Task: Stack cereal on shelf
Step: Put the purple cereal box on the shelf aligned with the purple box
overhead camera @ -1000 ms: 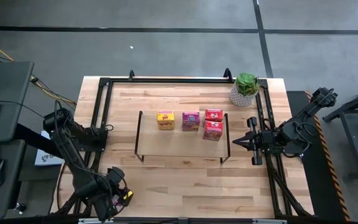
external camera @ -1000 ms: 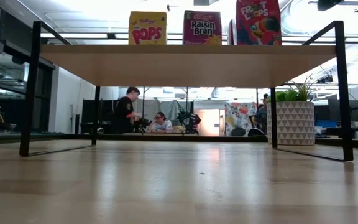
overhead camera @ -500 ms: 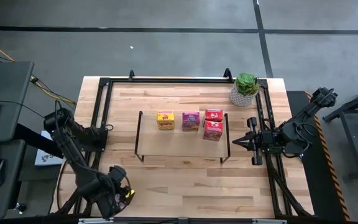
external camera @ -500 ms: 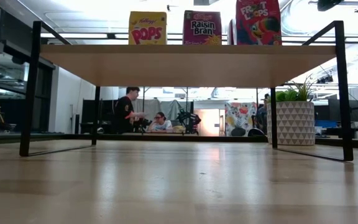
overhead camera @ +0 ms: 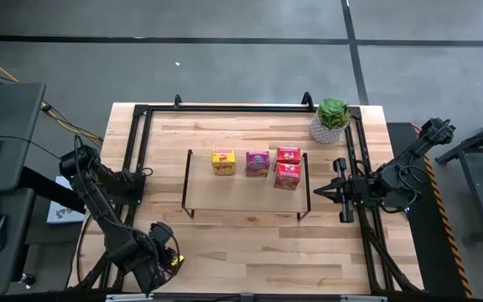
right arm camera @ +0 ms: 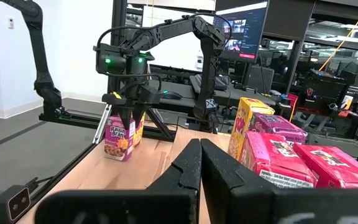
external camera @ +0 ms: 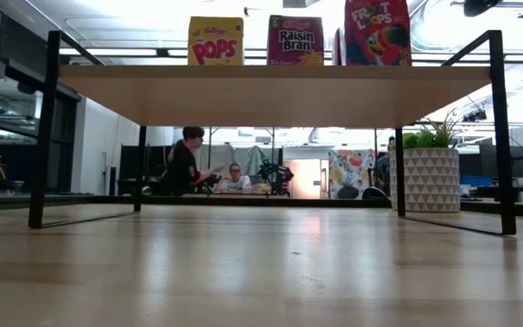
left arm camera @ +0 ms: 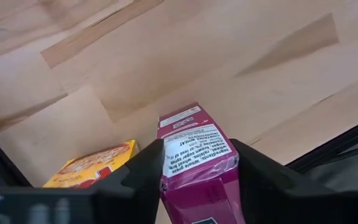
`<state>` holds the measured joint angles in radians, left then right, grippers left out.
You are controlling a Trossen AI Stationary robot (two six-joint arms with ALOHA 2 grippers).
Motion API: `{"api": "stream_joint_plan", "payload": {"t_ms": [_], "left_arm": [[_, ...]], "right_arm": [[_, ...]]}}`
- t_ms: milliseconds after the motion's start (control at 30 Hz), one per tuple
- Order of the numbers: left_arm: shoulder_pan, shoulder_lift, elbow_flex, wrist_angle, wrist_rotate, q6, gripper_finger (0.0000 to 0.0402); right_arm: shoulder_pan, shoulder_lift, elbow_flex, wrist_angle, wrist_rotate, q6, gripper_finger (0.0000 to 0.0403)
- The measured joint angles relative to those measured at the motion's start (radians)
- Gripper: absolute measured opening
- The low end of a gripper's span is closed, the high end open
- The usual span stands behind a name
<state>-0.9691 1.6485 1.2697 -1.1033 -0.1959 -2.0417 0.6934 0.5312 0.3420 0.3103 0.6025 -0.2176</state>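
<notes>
The bench (overhead camera: pixel 250 239) was a pale butcher-block top of jointed wooden strips ringed by a black metal frame, and near its middle stood the shelf (overhead camera: pixel 246 189), a flat light-wood board on thin black wire legs. On that board stood four small cardboard boxes in a row: a yellow Pops box (overhead camera: pixel 223 161), a magenta Raisin Bran box (overhead camera: pixel 257 162), and two red Froot Loops boxes (overhead camera: pixel 287 167), one touching the other; in the low view only the nearer red one showed whole, its fellow hidden behind it. A potted green plant (overhead camera: pixel 330 119) in a white patterned pot sat at the bench's far right corner. The left gripper (overhead camera: pixel 159 258) hung at the near left corner, its jaws clamped on the flat sides of a second Raisin Bran box (left arm camera: pixel 194 158), which stood upright between them with its printed end panel facing the wrist camera. Just beside it lay a yellow cereal box (left arm camera: pixel 92 168), partly cut off by the gripper. The right gripper (overhead camera: pixel 319 192) waited beside the shelf's right end, its jaws pressed together and gripping nothing. Two people (external camera: pixel 202 171) showed small in the room behind.
</notes>
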Motion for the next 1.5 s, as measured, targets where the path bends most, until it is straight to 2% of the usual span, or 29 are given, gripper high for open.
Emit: {"api": "stream_joint_plan", "payload": {"t_ms": [133,267,533,700,800,1000,1167,1333,1500], "left_arm": [[0.017,-0.015,-0.001,0.005,0.000,0.058,0.0157],[0.037,-0.047,0.025,0.050,-0.053,0.209,0.0168],[0.099,-0.064,0.255,0.067,-0.289,0.685,0.0167],[0.207,-0.064,0.390,0.064,-0.353,1.051,0.0164],[0.303,-0.064,0.456,0.073,-0.351,1.257,0.0164],[0.505,-0.064,0.514,0.186,-0.274,1.617,0.0163],[0.632,-0.060,0.517,0.209,-0.171,1.778,0.0163],[0.688,-0.037,0.522,0.225,-0.066,1.954,0.0163],[0.695,0.034,0.593,0.176,-0.076,2.118,0.0164]], "right_arm": [[0.000,0.000,0.000,0.000,0.000,0.000,0.0000],[0.000,0.000,0.000,0.000,0.000,0.000,0.0000],[0.000,0.000,0.000,-0.001,0.000,0.000,0.0000],[0.000,0.000,0.000,-0.001,0.000,0.000,0.0000],[0.000,0.000,0.000,-0.001,0.000,0.000,0.0000],[0.000,0.000,0.000,-0.001,0.000,0.000,0.0000],[0.000,0.000,0.000,-0.009,0.000,0.018,0.0000],[0.000,0.000,0.000,-0.014,0.000,0.019,0.0000],[0.000,0.000,0.000,-0.012,0.000,0.021,0.0000]]}}
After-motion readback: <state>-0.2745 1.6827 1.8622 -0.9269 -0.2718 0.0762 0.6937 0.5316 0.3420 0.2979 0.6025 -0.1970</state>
